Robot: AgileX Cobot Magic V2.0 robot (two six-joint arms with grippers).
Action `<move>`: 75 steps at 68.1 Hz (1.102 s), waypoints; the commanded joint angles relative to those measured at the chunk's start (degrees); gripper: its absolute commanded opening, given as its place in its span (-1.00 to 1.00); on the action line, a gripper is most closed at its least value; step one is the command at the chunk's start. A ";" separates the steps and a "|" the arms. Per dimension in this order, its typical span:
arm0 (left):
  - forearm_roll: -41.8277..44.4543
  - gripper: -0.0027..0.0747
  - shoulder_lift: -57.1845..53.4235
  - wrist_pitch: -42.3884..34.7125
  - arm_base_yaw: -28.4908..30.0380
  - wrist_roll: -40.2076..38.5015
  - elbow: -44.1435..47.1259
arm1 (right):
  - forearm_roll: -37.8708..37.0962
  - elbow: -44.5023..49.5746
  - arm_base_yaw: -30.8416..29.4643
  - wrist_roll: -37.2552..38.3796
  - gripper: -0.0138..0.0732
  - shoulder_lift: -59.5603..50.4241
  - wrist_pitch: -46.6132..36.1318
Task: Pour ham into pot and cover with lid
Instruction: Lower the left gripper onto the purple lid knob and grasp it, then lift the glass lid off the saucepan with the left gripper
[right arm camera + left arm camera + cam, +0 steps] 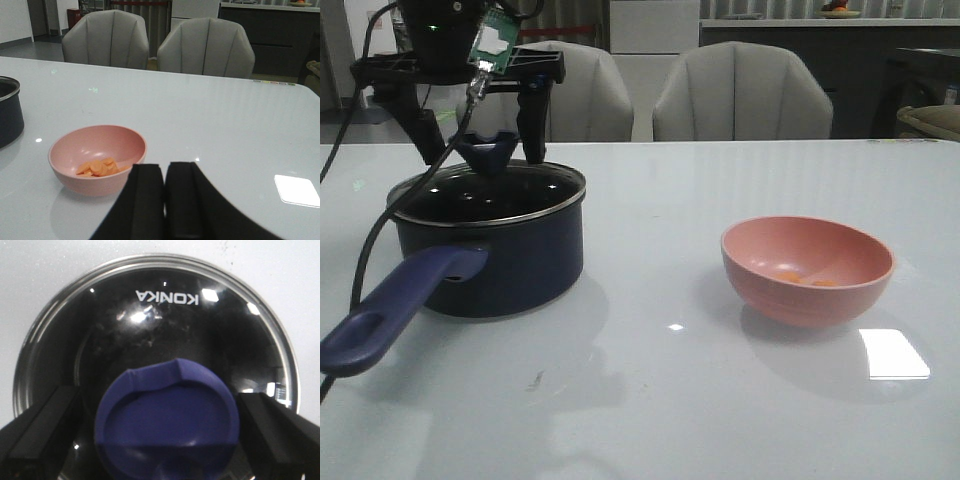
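Lid [150,340] on pot [490,250], knob [165,422] between left jaws, spread wide, untouched

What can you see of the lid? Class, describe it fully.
The lid is round clear glass with a steel rim and a blue flared knob; "KONKA" is printed on the glass. It sits level on the navy pot, closing it. The left gripper is open, one finger on each side of the knob, not clamping it. The ham lies in the pink bowl, not under the lid.
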 commanded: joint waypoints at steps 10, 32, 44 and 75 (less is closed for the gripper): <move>-0.40 0.32 -2.42 -2.69 0.13 -0.71 -1.96 | -0.30 -0.20 -0.03 0.04 -0.31 -1.17 -5.09; -0.65 -0.08 -2.52 -2.96 0.13 -0.71 -1.96 | -0.30 -0.20 -0.03 0.04 -0.31 -1.17 -5.09; -0.65 -0.08 -3.15 -2.96 0.03 -0.61 -2.00 | -0.30 -0.20 -0.03 0.04 -0.31 -1.17 -5.09; 1.92 -0.08 -11.15 -0.28 0.03 5.38 -2.00 | -0.30 -0.20 -0.03 0.04 -0.31 -1.17 -5.09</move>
